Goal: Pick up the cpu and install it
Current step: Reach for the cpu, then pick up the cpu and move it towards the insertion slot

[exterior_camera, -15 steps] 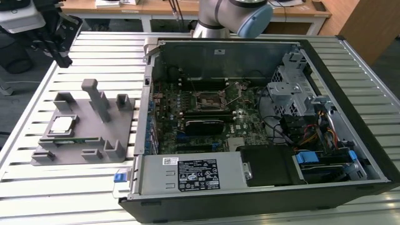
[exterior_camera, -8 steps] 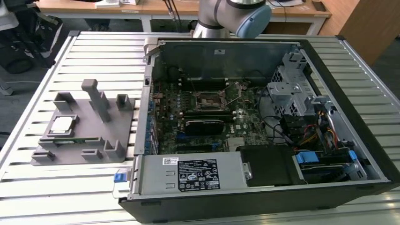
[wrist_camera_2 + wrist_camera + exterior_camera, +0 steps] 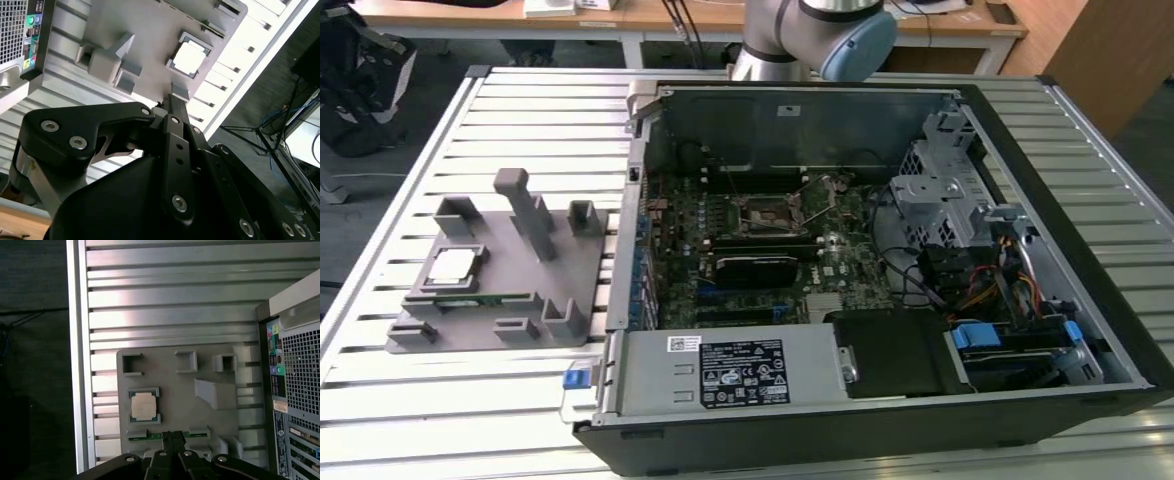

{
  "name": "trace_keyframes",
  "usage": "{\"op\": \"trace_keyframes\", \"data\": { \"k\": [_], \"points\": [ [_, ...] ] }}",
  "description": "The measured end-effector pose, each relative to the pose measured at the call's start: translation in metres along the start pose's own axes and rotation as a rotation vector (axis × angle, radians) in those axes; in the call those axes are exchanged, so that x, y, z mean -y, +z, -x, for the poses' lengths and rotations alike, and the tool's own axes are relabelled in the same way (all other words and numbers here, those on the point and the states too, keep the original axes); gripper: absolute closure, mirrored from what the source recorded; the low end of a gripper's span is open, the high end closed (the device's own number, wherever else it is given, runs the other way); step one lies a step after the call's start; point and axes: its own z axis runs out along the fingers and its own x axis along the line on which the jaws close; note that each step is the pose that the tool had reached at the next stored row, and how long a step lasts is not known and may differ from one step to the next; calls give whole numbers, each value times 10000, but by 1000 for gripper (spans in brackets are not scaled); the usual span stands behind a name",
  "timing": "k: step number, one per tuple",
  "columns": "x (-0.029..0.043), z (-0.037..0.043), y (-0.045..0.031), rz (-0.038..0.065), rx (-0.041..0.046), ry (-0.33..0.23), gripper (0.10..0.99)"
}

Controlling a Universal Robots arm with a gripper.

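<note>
The cpu (image 3: 454, 265) is a pale silver square chip lying flat in a recess of the grey holder block (image 3: 500, 310), at the exterior view's left. Both wrist views look down on it from well above: cpu (image 3: 144, 406), cpu (image 3: 189, 57). My gripper (image 3: 172, 436) hangs high over the holder's edge near the cpu, black fingers pressed together with nothing between them; it appears again as gripper (image 3: 172, 102). The open computer case (image 3: 1067, 180) lies beside the holder, and its motherboard socket (image 3: 767, 212) has its lever raised.
A green memory stick (image 3: 470, 297) sits in a slot of the holder next to the cpu. Upright posts (image 3: 520, 205) rise from the holder. Everything rests on a ribbed metal table (image 3: 520, 110). The case's power supply (image 3: 727, 370), drive cage (image 3: 941, 190) and cables (image 3: 987, 290) crowd its interior.
</note>
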Motion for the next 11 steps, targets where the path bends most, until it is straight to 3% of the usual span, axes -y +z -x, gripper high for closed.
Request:
{"op": "trace_keyframes", "data": {
  "k": [6, 11],
  "points": [
    [-49, -184, 21, -1, -2, -1, 980],
    [-59, -252, 55, -3, -24, 0, 980]
  ]
}}
